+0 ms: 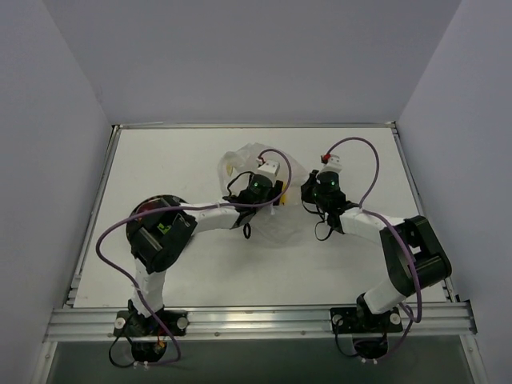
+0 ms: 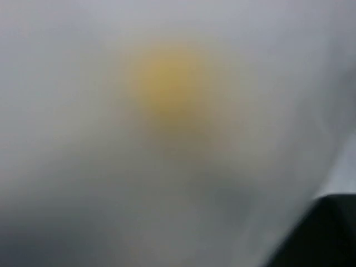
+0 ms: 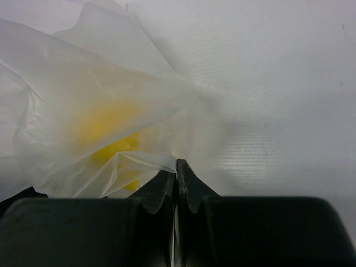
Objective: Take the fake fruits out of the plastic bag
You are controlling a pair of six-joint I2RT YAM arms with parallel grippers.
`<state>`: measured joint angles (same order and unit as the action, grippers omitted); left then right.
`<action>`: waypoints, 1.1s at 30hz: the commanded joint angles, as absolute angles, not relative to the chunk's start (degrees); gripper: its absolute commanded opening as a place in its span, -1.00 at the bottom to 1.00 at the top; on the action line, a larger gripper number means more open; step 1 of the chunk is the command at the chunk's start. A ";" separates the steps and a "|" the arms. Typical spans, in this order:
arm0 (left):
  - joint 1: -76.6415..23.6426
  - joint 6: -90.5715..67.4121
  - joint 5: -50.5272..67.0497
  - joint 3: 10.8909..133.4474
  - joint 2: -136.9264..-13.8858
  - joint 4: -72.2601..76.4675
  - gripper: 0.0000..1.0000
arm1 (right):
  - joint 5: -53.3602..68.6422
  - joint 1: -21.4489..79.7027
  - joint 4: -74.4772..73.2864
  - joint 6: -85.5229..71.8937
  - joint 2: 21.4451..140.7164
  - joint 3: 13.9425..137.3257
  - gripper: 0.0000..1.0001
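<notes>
On table (image 3: 278, 83), R claw (image 3: 177, 167) pinches plastic bag (image 3: 83, 100) over yellow fruit (image 3: 117, 147).

White table (image 1: 200, 272) boxed in by plain pale walls (image 1: 256, 56) at its back, left and right edges. A metal rail (image 1: 264, 322) runs along the near edge. Soft, even light; faint shadows.

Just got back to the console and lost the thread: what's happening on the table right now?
The right hand is shut and appears to pinch the edge of the plastic bag. The left hand is down over the bag; its camera view is too blurred to show whether it is open. A yellow fruit shows through the film in both wrist views, so it is not out yet.
</notes>
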<state>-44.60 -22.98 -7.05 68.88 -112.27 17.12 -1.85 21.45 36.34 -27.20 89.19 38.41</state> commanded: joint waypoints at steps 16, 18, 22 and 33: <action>-46.85 -32.69 8.52 57.92 -82.45 15.03 -0.03 | -3.86 26.80 34.98 -25.93 80.69 36.91 -1.00; -46.85 -33.57 10.01 57.65 -79.30 14.33 -0.04 | -4.13 26.81 34.81 -25.84 80.33 36.65 -1.00; -46.23 -33.75 12.12 57.74 -72.26 11.44 -0.05 | -4.31 26.98 35.07 -25.84 80.33 36.04 -1.00; -43.33 -27.00 0.54 57.31 -70.21 0.09 -0.07 | -5.97 27.60 32.44 -26.46 77.26 36.21 -1.00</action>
<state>-43.09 -30.28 4.34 56.66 -66.39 4.71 -3.62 27.16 33.34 -26.79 79.99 35.42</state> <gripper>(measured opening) 0.466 0.001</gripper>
